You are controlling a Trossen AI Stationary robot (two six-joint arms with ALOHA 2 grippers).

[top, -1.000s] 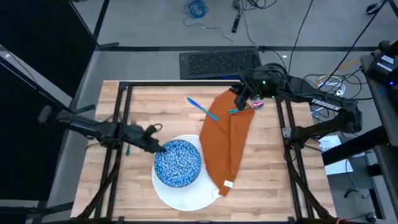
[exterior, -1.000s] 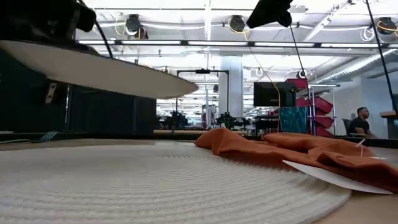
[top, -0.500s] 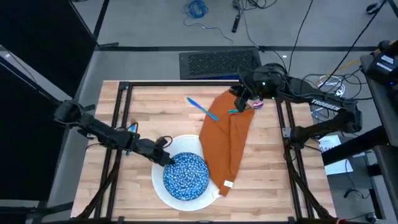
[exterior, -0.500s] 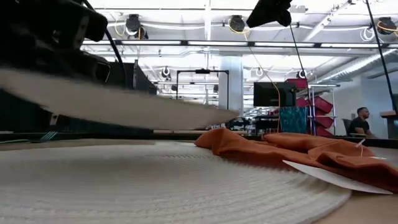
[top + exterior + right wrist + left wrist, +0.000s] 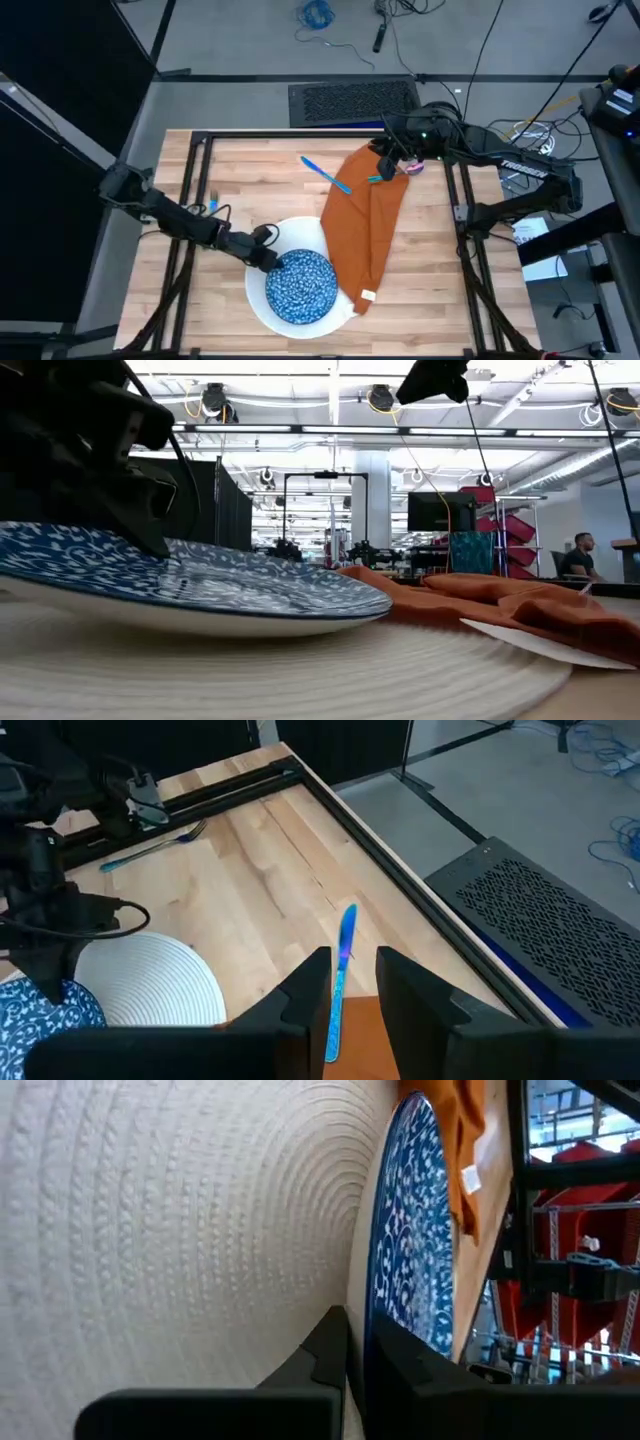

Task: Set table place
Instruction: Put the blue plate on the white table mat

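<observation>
Plate (image 5: 301, 286), blue w/ white specks, sits on the big white placemat (image 5: 258, 298) near the front of the table (image 5: 260, 190). In the low view the plate (image 5: 190, 585) looks tipped, one side up off the placemat (image 5: 300, 680), but that view is very close so it's hard to be sure. Left gripper (image 5: 266, 258) is at the plate's rim, and its fingers (image 5: 335, 1355) pinch the rim between them.

Orange napkin (image 5: 362, 225) lies just beside the placemat, stretched toward the back of the table, w/ a small white tag at its near end. A light-blue knife (image 5: 325, 174) lies on the wood by the napkin's far end. A fork (image 5: 155, 847) w/ a blue handle lies by the black rail on the left side.

Right gripper (image 5: 392, 160) hangs over the napkin's far end, fingers (image 5: 305, 990) a bit apart w/ nothing between them.
</observation>
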